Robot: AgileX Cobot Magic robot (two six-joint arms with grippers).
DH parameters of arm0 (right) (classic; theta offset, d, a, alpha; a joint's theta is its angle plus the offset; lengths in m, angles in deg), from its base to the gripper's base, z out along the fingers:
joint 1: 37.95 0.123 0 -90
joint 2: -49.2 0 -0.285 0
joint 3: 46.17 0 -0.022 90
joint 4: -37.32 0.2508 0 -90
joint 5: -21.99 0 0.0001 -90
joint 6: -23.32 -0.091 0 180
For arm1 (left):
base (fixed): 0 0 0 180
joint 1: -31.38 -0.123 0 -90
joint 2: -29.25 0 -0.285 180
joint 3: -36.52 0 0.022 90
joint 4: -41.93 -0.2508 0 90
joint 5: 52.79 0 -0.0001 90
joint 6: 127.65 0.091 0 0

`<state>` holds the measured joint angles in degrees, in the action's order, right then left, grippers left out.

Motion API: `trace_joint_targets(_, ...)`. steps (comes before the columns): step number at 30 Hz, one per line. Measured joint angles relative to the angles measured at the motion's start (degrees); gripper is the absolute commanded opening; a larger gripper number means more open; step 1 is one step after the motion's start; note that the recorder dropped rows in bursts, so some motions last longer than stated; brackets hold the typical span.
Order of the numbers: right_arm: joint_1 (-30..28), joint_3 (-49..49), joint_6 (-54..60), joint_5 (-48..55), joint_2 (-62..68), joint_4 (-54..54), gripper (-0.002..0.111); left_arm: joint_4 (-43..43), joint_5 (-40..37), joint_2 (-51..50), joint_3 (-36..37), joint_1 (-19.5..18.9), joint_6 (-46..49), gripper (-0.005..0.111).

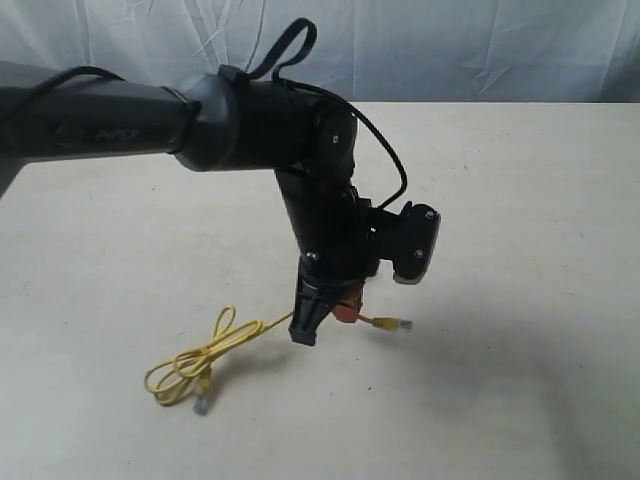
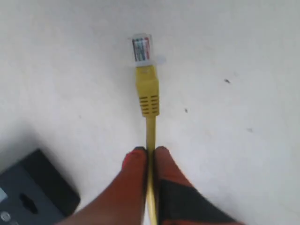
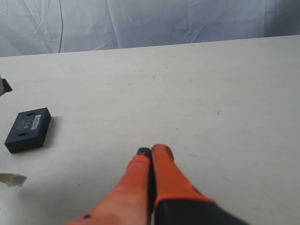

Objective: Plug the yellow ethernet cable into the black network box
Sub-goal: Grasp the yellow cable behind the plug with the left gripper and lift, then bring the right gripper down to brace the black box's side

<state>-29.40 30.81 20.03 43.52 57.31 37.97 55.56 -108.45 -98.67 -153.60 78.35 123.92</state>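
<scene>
My left gripper [image 2: 150, 150] is shut on the yellow ethernet cable [image 2: 151, 129], a short way behind its yellow boot. The clear plug [image 2: 141, 48] sticks out ahead of the fingertips, just above the table. In the exterior view the left gripper [image 1: 346, 310] hangs over the table's middle, the plug [image 1: 400, 325] points right, and the rest of the cable [image 1: 195, 362] lies in loops to the left with its other plug [image 1: 203, 403]. The black network box [image 3: 29, 129] lies flat on the table; a corner of the box [image 2: 33, 187] shows beside the left fingers. My right gripper [image 3: 151, 151] is shut on nothing.
The pale table [image 1: 520, 200] runs to a back edge with a white wrinkled cloth [image 1: 450, 45] behind it. The left arm [image 1: 260, 125] reaches across the middle of the exterior view and hides the box there. The right arm is out of that view.
</scene>
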Motion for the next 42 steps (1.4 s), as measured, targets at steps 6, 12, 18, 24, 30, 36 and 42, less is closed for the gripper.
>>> trace_joint_targets(6, 0.00, 0.00, 0.00, 0.00, 0.00, 0.00, -0.001, -1.47, -3.91, 3.34, 3.09, -4.96, -3.28, 0.000)
trace_joint_targets(12, 0.00, 0.00, 0.00, 0.00, 0.00, 0.00, -0.001, -1.47, -0.19, 8.46, 10.23, -11.63, -5.61, 0.000)
trace_joint_targets(18, 0.00, 0.00, 0.00, -0.90, 0.00, -0.31, -0.001, -1.47, 3.10, 10.97, 16.10, -16.78, -6.59, 0.000)
trace_joint_targets(24, 0.00, 0.19, 0.00, -17.40, 0.00, -0.21, -0.001, -1.32, 4.32, 10.97, 17.11, -18.82, -6.69, 0.000)
trace_joint_targets(30, 0.00, 0.19, 0.00, -36.64, 0.00, -0.17, -0.001, 0.25, 5.57, 10.97, 17.11, -18.82, -6.69, 0.000)
trace_joint_targets(36, 0.00, 0.19, 0.11, -38.96, 0.33, 0.01, -0.001, 0.25, 6.00, 10.97, 17.11, -18.82, -6.69, 0.000)
trace_joint_targets(42, 0.00, -10.80, 0.32, -26.61, 25.50, 2.32, -0.001, 0.25, 6.80, 10.97, 17.11, -18.82, -6.69, 0.000)
